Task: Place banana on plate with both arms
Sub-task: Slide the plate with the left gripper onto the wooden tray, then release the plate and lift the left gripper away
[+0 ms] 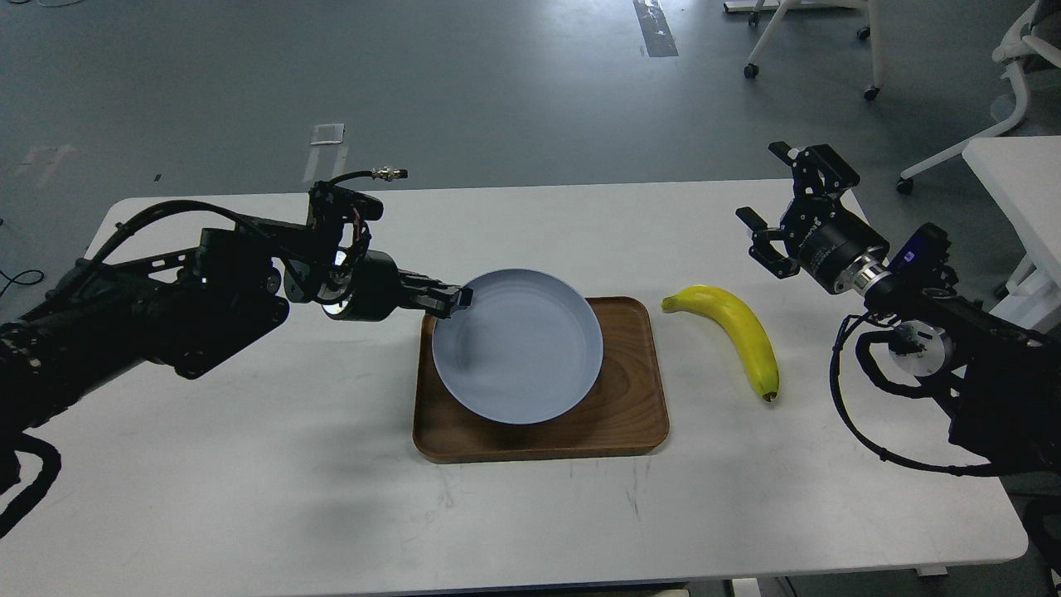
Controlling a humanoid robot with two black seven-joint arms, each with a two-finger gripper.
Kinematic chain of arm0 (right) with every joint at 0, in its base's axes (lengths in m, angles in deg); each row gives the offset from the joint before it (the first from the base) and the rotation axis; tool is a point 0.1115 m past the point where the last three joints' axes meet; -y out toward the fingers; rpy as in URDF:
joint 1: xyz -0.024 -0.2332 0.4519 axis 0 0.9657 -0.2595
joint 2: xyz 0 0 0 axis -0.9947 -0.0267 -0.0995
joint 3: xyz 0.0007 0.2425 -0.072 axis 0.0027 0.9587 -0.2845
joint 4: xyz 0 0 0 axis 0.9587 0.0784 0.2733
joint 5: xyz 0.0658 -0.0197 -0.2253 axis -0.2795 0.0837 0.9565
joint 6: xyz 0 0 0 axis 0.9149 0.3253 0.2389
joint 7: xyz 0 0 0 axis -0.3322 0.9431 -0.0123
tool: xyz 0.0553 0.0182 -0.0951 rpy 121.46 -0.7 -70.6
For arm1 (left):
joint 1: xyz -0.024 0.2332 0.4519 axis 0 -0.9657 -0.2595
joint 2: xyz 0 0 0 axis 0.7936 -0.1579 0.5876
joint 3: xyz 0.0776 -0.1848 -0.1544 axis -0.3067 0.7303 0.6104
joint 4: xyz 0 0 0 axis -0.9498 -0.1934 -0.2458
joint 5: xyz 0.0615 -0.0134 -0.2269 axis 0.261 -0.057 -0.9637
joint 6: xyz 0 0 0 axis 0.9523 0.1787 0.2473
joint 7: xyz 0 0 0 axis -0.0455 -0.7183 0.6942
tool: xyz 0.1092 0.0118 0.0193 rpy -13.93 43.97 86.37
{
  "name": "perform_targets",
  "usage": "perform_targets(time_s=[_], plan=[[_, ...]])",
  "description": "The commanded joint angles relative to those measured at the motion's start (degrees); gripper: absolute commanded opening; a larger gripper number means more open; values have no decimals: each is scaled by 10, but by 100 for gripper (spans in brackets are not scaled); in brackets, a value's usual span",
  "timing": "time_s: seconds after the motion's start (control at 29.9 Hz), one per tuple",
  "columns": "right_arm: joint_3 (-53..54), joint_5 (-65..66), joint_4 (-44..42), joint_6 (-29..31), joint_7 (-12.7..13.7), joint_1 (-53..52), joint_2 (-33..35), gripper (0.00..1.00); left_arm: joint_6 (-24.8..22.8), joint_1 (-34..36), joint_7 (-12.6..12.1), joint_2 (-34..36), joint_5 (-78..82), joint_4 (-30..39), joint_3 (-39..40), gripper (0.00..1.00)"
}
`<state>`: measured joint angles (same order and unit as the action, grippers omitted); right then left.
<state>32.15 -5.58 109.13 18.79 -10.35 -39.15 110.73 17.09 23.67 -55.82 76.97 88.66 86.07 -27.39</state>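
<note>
My left gripper (457,300) is shut on the left rim of the pale blue-grey plate (518,344) and holds it over the brown wooden tray (634,419). I cannot tell whether the plate touches the tray. The yellow banana (738,333) lies on the white table right of the tray, stem toward the tray, dark tip toward me. My right gripper (767,195) is open and empty, above the table behind and to the right of the banana.
The white table (249,464) carries only the tray, plate and banana. A second white table (1015,178) and chair legs with castors (808,50) stand beyond the right end.
</note>
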Motion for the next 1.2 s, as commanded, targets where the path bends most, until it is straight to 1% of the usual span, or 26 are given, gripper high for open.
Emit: perform_targets(time_s=[0.0,0.27,0.43,0.47,0.5,0.53,0.57,0.6,0.74,0.87,0.97,1.0,1.04,1.07,1.14,1.17], plan=[[0,0,0,0,0,3,0,100,1,-3,0,-38,0,-44,-13,0],[0,0,0,0,0,4,-1,100,3,-9,0,-68,-3,-90,-22,0],[0,0,0,0,0,3,-1,100,3,-11,0,-70,-6,-94,-27,0],[0,0,0,0,0,4,-1,100,3,-12,0,-70,-7,-94,-26,21],[0,0,0,0,0,4,0,100,3,-12,0,-70,-8,-94,-26,36],[0,0,0,0,0,4,0,100,3,-12,0,-70,-8,-94,-26,63],[0,0,0,0,0,4,0,100,3,-11,0,-70,-10,-93,-26,86],[0,0,0,0,0,4,0,100,3,-11,0,-70,-10,-93,-26,91],[0,0,0,0,0,2,0,100,3,-6,0,-70,-23,-93,-23,97],[0,0,2,0,0,-4,1,100,3,11,0,-61,-79,-93,-17,98],[-1,3,5,0,0,-10,10,100,1,38,0,-48,-232,-92,-13,98],[-5,9,6,0,0,-19,23,100,-2,42,0,-36,-326,-90,-9,98],[-12,10,8,0,0,-27,30,100,-2,44,0,-30,-380,-88,-8,98],[-25,10,10,0,0,-34,38,100,-2,44,0,-24,-432,-85,-8,98],[-88,17,29,0,0,-76,65,100,-4,45,0,-6,-620,-77,-7,98],[-108,20,37,0,0,-89,72,100,-4,45,0,-2,-658,-74,-8,98]])
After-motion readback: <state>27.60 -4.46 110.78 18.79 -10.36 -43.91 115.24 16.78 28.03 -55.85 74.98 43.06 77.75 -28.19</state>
